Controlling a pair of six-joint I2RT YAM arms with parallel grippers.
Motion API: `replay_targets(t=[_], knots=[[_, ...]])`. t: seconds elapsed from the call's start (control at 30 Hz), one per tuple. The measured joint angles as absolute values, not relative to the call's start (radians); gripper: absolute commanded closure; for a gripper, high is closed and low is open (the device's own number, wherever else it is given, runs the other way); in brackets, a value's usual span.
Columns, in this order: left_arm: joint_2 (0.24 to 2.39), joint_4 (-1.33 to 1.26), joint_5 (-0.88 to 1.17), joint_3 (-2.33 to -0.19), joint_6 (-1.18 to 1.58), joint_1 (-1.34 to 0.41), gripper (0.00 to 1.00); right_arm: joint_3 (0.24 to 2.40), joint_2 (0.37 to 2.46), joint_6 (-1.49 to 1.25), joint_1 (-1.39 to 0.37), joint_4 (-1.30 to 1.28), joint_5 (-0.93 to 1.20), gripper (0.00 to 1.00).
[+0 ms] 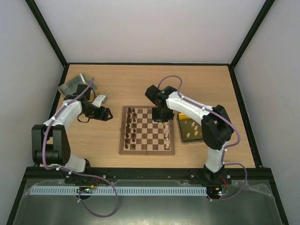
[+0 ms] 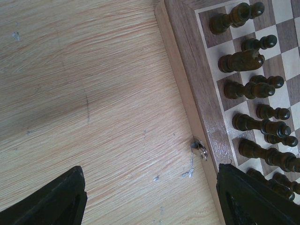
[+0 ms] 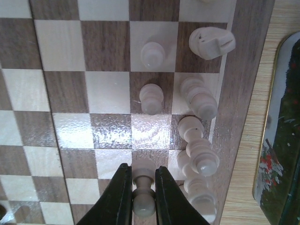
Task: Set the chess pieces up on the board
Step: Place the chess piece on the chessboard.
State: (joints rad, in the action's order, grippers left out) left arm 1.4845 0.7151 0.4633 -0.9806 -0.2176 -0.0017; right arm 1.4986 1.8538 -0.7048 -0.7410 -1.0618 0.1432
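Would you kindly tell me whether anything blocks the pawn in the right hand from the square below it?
Nothing visible does: the right hand grips the pale pawn over an unoccupied square, though pale pieces stand close beside it on the edge file.

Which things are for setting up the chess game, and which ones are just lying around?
For the job:
- board
- dark chess pieces on the board
- pale chess pieces on the board
- pale pawn, pinched in the right claw
- yellow tray, a few pale pieces sit in it

Just lying about:
- silver tin
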Motion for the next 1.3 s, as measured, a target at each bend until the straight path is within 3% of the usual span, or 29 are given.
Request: replay_targets(t=[1.3], knots=[[1.485,0.71,0.463,-0.981,-0.216,-0.002,0.24,1.47,1.934,-0.691,-0.741,-1.008,0.132,0.9]])
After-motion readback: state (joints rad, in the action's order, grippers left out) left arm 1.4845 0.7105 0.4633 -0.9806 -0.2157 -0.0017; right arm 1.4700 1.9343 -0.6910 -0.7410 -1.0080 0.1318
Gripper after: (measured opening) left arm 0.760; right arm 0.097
